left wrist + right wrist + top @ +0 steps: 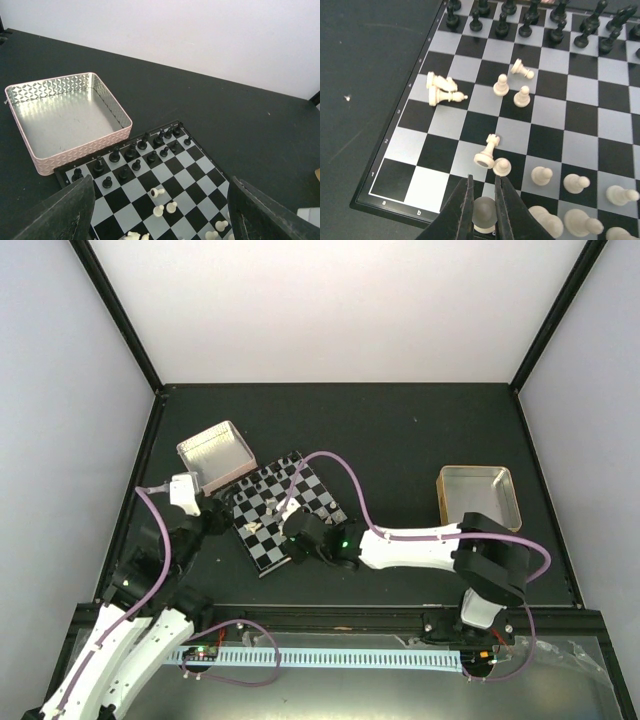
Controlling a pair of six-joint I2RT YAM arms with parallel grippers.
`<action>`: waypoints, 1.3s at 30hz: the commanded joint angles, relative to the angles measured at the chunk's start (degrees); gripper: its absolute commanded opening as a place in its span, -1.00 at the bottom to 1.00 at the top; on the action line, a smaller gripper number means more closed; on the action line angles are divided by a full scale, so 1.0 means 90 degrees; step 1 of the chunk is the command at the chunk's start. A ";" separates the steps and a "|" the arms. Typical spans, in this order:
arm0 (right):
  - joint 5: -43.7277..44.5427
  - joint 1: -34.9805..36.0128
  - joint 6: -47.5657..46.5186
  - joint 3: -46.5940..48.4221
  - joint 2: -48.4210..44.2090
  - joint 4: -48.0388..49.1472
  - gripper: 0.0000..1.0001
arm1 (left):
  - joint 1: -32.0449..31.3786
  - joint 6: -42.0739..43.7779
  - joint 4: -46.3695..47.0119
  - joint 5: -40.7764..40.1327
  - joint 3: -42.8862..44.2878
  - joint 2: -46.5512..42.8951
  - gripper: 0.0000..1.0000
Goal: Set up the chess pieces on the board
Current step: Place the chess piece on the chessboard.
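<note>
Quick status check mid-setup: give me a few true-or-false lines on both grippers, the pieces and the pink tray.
1. The black pieces are lined up along the edge of the board that lies beside the pink tray. True.
2. The pink tray holds white pieces. False: the left wrist view shows nothing inside it.
3. The left gripper is shut. False: its jaws stand wide apart with nothing between them.
4. The right gripper is closed on a white queen at the board's near edge. True.
5. Every one of the white pieces stands upright. False: several lie toppled on the squares, including a pair near the left edge in the right wrist view.
</note>
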 commanded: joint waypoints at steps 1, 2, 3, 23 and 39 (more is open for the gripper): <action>0.0296 0.0090 0.0062 -0.0036 0.0220 0.0365 -0.86 | -0.0008 0.0096 -0.0079 -0.0050 -0.0026 -0.0046 0.48; 0.0278 0.0088 0.0076 -0.0046 0.0269 0.0382 -0.86 | -0.0009 0.0084 -0.0077 -0.0048 -0.0025 -0.0062 0.49; 0.0273 0.0097 0.0078 -0.0046 0.0315 0.0396 -0.86 | -0.0006 0.0091 -0.0067 -0.0056 -0.0033 -0.0068 0.49; 0.0545 0.0094 0.0247 -0.0114 0.0908 0.0533 -0.83 | -0.0004 0.0078 0.0002 -0.0002 -0.0079 0.0010 0.51; 0.0749 0.0094 0.0396 -0.0046 0.0838 0.0185 -0.50 | -0.0009 0.0034 0.0008 0.0011 -0.0075 0.0092 0.54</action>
